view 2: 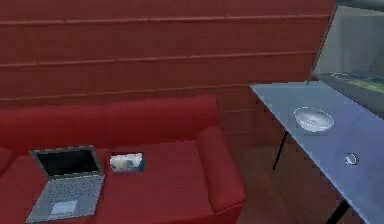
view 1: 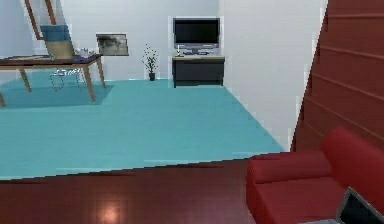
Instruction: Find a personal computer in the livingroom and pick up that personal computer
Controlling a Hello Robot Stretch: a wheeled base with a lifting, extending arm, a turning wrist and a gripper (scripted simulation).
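Note:
A grey laptop (view 2: pixel 68 180) lies open on the seat of a red sofa (view 2: pixel 160 130), toward the arm side view's left, with its dark screen tilted back. At the forward view's bottom right corner, a corner of the laptop (view 1: pixel 360 208) shows on the red sofa (view 1: pixel 305 180).
A small pale box (view 2: pixel 127 163) lies on the sofa beside the laptop. A grey table (view 2: pixel 300 100) on the right carries a glass bowl (view 2: pixel 313 120). Ahead lie a teal floor (view 1: pixel 120 125), a wooden table (view 1: pixel 55 65), a plant (view 1: pixel 151 62) and a TV (view 1: pixel 196 35) on a stand (view 1: pixel 198 72).

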